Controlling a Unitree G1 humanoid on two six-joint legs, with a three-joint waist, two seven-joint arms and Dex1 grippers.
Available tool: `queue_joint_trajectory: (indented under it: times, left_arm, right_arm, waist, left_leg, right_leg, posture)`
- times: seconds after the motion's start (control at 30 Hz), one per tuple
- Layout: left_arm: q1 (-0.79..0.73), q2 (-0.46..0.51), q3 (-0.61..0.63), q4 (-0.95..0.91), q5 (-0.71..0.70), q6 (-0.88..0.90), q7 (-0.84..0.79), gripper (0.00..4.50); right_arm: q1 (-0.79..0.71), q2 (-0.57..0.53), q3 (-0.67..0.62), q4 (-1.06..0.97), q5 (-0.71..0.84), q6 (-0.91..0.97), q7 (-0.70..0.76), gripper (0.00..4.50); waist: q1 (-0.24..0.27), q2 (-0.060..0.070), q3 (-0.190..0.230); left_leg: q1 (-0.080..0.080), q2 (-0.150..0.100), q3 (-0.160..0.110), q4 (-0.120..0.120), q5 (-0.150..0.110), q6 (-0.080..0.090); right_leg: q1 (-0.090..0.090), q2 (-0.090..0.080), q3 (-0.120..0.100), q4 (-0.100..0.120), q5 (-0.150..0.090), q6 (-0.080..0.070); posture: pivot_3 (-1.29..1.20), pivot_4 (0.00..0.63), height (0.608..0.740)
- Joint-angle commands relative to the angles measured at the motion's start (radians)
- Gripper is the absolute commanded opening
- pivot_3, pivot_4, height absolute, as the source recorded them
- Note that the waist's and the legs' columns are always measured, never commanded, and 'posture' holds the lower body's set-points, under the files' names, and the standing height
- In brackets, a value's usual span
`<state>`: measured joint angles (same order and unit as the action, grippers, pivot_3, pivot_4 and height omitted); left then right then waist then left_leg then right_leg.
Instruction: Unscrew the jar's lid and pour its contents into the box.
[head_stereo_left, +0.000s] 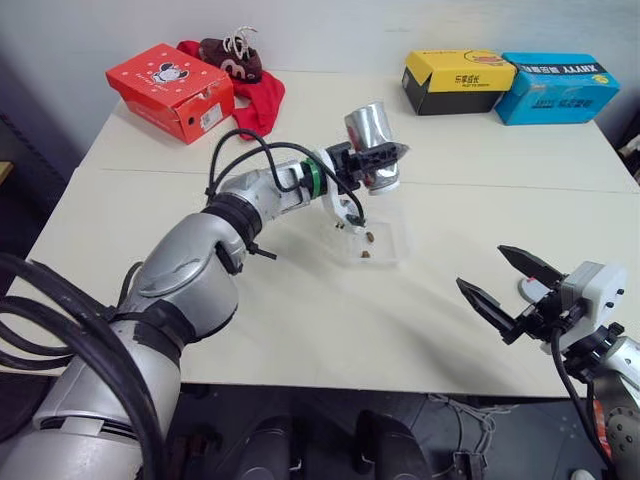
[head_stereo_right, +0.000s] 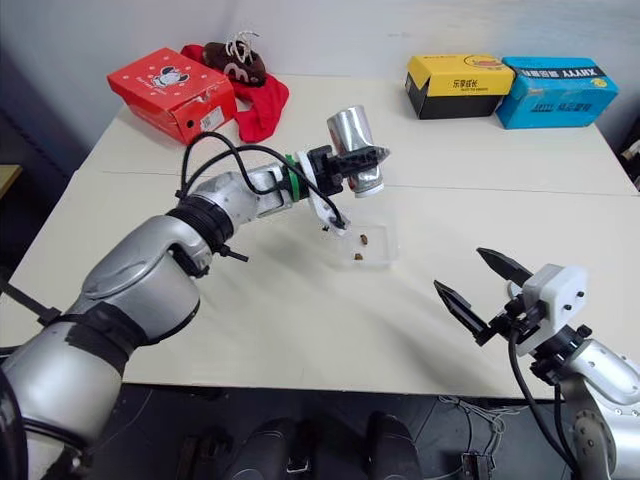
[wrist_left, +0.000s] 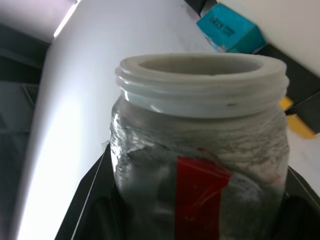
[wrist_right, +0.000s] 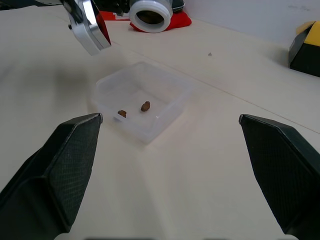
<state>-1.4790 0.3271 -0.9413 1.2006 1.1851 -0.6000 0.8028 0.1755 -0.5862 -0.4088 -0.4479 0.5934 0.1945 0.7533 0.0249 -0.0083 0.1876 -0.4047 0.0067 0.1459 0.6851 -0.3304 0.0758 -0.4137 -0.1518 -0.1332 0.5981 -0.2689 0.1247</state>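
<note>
My left gripper (head_stereo_left: 384, 156) is shut on the jar (head_stereo_left: 370, 135), which is held tilted in the air above the far edge of the box (head_stereo_left: 398, 250). The jar (wrist_left: 200, 165) has a red-and-white label, and its white threaded mouth (wrist_right: 150, 14) is bare. The lid is on the table behind my right gripper. The box (wrist_right: 156, 127) is a shallow clear tray on the table, with two brown pieces of the contents (wrist_right: 145, 106) on its floor. My right gripper (head_stereo_left: 480, 265) hovers open near the table's front right, nearer than the box, with nothing between its fingers.
A red shoebox (head_stereo_left: 170, 88) stands at the far left, beside a red cloth (head_stereo_left: 262, 100) with a brown shoe (head_stereo_left: 232, 55) on it. A yellow box (head_stereo_left: 457, 80) and a blue box (head_stereo_left: 555, 87) stand at the far right. The white table (head_stereo_left: 300, 320) is bare between box and front edge.
</note>
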Motion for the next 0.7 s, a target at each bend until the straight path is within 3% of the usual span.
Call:
queue_joint_trajectory:
  times: [0.03, 0.1, 0.17, 0.2, 0.27, 0.33, 0.43, 0.53, 0.7]
  left_arm:
    - [0.048, 0.052, 0.185, -0.034, -0.315, -0.346, -0.288, 2.40]
    - [0.107, 0.054, 0.326, -0.020, -0.553, -0.397, -0.583, 2.40]
    - [0.202, 0.036, 0.499, -0.062, -0.883, -0.285, -1.010, 2.40]
    - [0.234, 0.033, 0.552, -0.093, -0.979, -0.228, -1.142, 2.40]
    - [0.288, 0.023, 0.650, -0.179, -1.140, -0.057, -1.336, 2.40]
    - [0.380, 0.032, 0.777, -0.324, -1.335, 0.244, -1.465, 2.40]
    - [0.516, 0.071, 0.886, -0.539, -1.486, 0.517, -1.519, 2.40]
    - [0.687, 0.118, 1.036, -0.778, -1.647, 0.760, -1.474, 2.40]
    - [0.931, 0.156, 1.283, -0.990, -1.692, 0.821, -1.252, 2.40]
  right_arm:
    - [-0.010, 0.003, -0.016, 0.002, 0.014, -0.026, 0.013, 4.49]
    - [-0.028, 0.002, -0.010, 0.024, 0.010, -0.034, 0.020, 4.49]
    - [-0.050, 0.004, 0.001, 0.049, -0.002, -0.059, 0.036, 4.49]
    - [-0.056, 0.005, 0.003, 0.057, -0.006, -0.068, 0.042, 4.49]
    - [-0.064, 0.012, 0.005, 0.067, 0.001, -0.096, 0.064, 4.49]
    - [-0.094, 0.027, 0.022, 0.090, 0.013, -0.153, 0.122, 4.49]
    - [-0.119, 0.038, 0.038, 0.116, 0.022, -0.199, 0.175, 4.49]
    - [-0.142, 0.043, 0.062, 0.144, 0.025, -0.240, 0.234, 4.49]
    - [-0.184, 0.055, 0.110, 0.184, 0.018, -0.297, 0.300, 4.49]
  waist:
    - [-0.002, 0.000, 0.000]
    - [-0.003, 0.000, 0.000]
    - [-0.005, 0.001, 0.000]
    - [-0.006, 0.001, -0.001]
    - [-0.010, 0.001, -0.001]
    - [-0.012, 0.001, -0.001]
    - [-0.027, 0.001, -0.001]
    - [-0.033, 0.001, -0.001]
    - [-0.040, 0.001, -0.001]
  left_leg:
    - [0.001, 0.000, 0.000, 0.000, 0.000, 0.000]
    - [0.001, 0.000, 0.000, 0.001, 0.000, -0.001]
    - [0.001, 0.000, 0.000, 0.005, 0.000, -0.001]
    - [0.001, 0.000, 0.000, 0.008, 0.000, -0.001]
    - [0.000, 0.000, 0.001, 0.012, 0.000, 0.000]
    - [0.001, 0.000, 0.001, 0.016, 0.001, 0.001]
    - [0.002, -0.001, 0.001, 0.017, 0.001, 0.002]
    - [0.004, -0.001, 0.000, 0.016, 0.001, 0.002]
    - [0.007, -0.001, 0.000, 0.015, 0.001, 0.001]
  right_leg:
    - [0.000, -0.001, 0.000, 0.000, 0.000, 0.000]
    - [0.000, -0.001, 0.000, 0.002, 0.000, 0.000]
    - [0.000, 0.002, -0.001, 0.005, 0.000, 0.000]
    - [0.000, 0.004, -0.001, 0.008, 0.000, 0.000]
    - [0.000, 0.004, -0.001, 0.012, 0.000, 0.000]
    - [0.002, 0.005, 0.000, 0.014, 0.000, 0.000]
    - [0.003, 0.004, 0.001, 0.016, 0.000, 0.001]
    - [0.003, 0.004, 0.002, 0.020, 0.000, 0.000]
    - [0.005, 0.004, 0.003, 0.020, 0.000, 0.000]
  posture:
    - [0.00, 0.150, 0.740]
    - [0.00, 0.150, 0.740]
    - [0.00, 0.150, 0.740]
    - [0.00, 0.150, 0.740]
    - [0.00, 0.150, 0.740]
    - [0.00, 0.150, 0.740]
    - [0.00, 0.150, 0.740]
    - [0.00, 0.150, 0.740]
    - [0.00, 0.150, 0.740]
